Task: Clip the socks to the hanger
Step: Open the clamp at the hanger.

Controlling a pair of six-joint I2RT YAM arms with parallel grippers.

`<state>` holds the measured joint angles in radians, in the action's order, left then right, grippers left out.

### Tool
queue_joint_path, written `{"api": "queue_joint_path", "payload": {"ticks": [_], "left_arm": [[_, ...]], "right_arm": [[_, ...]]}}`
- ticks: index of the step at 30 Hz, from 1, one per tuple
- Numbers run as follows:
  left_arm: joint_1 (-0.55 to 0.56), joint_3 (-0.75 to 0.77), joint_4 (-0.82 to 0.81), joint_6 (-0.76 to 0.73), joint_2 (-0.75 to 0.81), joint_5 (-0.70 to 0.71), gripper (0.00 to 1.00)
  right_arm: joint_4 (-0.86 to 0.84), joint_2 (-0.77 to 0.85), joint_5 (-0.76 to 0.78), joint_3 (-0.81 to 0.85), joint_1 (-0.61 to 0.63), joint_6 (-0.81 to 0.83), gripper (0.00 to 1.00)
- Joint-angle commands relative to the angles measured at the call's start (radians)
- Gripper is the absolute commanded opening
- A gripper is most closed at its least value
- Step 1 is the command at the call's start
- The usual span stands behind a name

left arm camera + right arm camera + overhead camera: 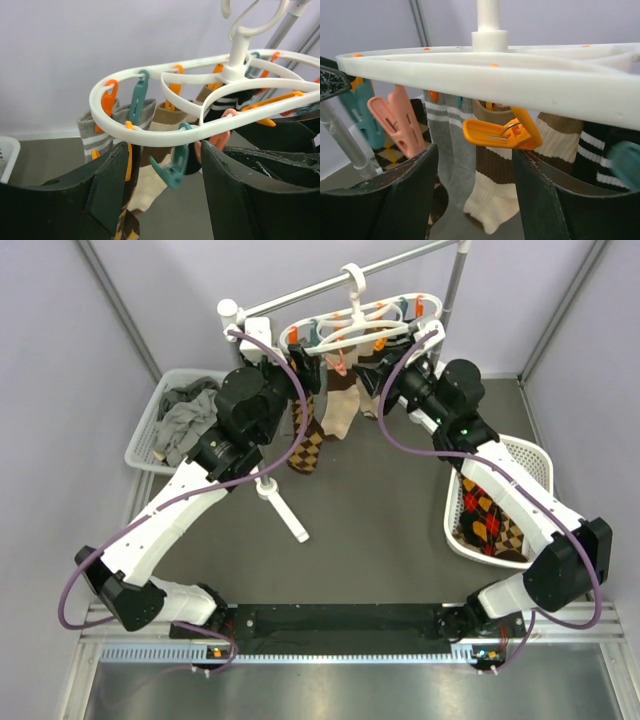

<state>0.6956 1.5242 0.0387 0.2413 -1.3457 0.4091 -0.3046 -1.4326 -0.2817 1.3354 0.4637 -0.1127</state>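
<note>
The white oval hanger (360,325) hangs by its hook from the rail. Several socks hang from its clips, among them one argyle sock (308,445) and a brown-and-cream sock (340,410). More argyle socks (490,520) lie in the right basket. My left gripper (300,365) is open and empty at the hanger's left end. In the left wrist view (165,185) a teal clip (172,167) dangles between its fingers under the ring (150,132). My right gripper (400,360) is open and empty at the hanger's right side. In the right wrist view (475,195) an orange clip (500,132) sits just above its right finger.
A white basket (150,430) at the left holds plain grey socks (185,415). A white basket (535,465) stands at the right. The stand's rail (330,285) crosses the back and its white foot (285,510) lies on the table. A pink clip (395,125) hangs between the grippers.
</note>
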Motion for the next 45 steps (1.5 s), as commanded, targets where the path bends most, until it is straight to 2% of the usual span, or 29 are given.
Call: {"api": "queue_joint_path", "payload": {"ticks": [1,13,19,24,29,32,38,45], "left_arm": [[0.001,0.039,-0.008,0.042,-0.012,-0.099,0.63],[0.001,0.042,0.012,0.047,-0.017,-0.107,0.52],[0.001,0.039,0.01,0.055,-0.017,-0.119,0.4],[0.001,0.04,0.016,0.056,-0.013,-0.121,0.27],[0.001,0.04,0.012,0.056,-0.013,-0.116,0.24],[0.001,0.044,0.007,0.056,-0.013,-0.125,0.18],[0.001,0.044,0.01,0.069,0.002,-0.138,0.07],[0.001,0.045,0.024,0.084,0.031,-0.151,0.04]], "right_arm": [[0.005,0.041,-0.022,0.022,-0.008,0.013,0.6],[0.001,0.066,-0.089,-0.001,-0.007,0.001,0.6],[0.004,0.124,-0.172,-0.045,-0.008,-0.025,0.61],[-0.079,0.147,-0.258,-0.097,-0.007,-0.112,0.61],[-0.145,0.138,-0.309,-0.116,-0.007,-0.177,0.61],[-0.166,0.138,-0.335,-0.125,-0.008,-0.196,0.61],[-0.215,0.104,-0.425,-0.097,-0.007,-0.249,0.61],[-0.206,0.0,-0.519,0.019,-0.008,-0.294,0.59]]}}
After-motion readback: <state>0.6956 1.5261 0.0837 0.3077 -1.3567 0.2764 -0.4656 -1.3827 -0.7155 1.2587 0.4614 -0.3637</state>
